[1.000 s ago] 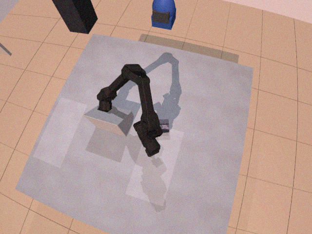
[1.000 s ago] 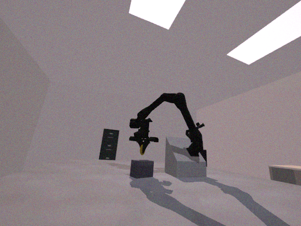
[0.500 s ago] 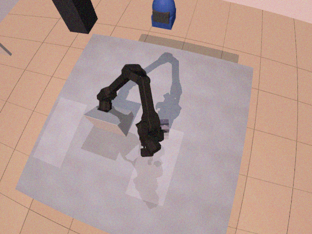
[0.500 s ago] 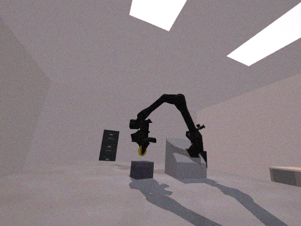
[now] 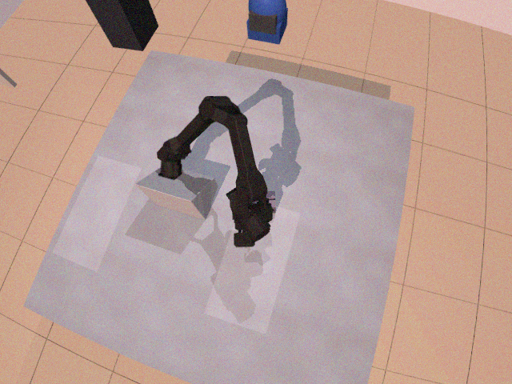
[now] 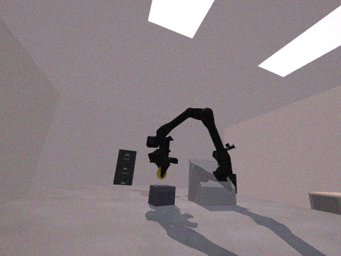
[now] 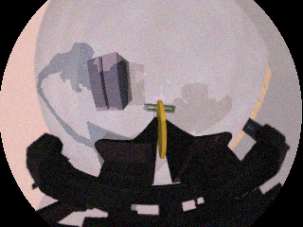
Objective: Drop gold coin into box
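The gripper [image 5: 245,239] [image 6: 162,176] [image 7: 158,119] pointed down, its fingers pinching the gold coin [image 6: 160,173] [image 7: 162,130] (it stood up thin, like a plate on edge). The arm [image 5: 244,144] [image 6: 176,121] bent high behind. Air showed between the coin and the grey box [image 6: 161,195] [image 7: 110,82]. The green holder [image 7: 151,109] sat apart from the box.

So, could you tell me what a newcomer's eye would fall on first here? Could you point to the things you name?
Probably the black robot arm [image 5: 245,149] [image 6: 210,118], arched over the pale floor mat [image 5: 338,248]. Next, the gold coin [image 6: 159,173] [image 7: 162,134], upright in the gripper [image 6: 162,176] [image 7: 158,119], bright against the dark fingers; then the slotted grey box [image 6: 161,195] [image 7: 114,87], standing on the mat.
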`<act>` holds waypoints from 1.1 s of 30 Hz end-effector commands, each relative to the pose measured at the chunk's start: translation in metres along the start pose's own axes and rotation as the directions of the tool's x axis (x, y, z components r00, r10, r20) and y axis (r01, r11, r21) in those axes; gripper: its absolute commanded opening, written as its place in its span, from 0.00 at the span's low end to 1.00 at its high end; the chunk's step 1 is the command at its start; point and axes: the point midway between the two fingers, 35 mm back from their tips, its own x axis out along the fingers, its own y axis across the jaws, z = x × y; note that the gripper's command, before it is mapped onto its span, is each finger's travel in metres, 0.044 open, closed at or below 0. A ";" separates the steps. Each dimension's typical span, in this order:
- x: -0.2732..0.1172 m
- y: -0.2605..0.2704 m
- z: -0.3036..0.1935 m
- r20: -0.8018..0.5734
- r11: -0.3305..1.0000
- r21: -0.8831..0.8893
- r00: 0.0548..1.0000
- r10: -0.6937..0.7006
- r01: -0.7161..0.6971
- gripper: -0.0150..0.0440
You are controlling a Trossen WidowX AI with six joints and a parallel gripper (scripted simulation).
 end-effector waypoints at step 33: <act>0.000 0.081 0.049 0.004 1.000 0.006 1.000 0.012 -0.012 0.25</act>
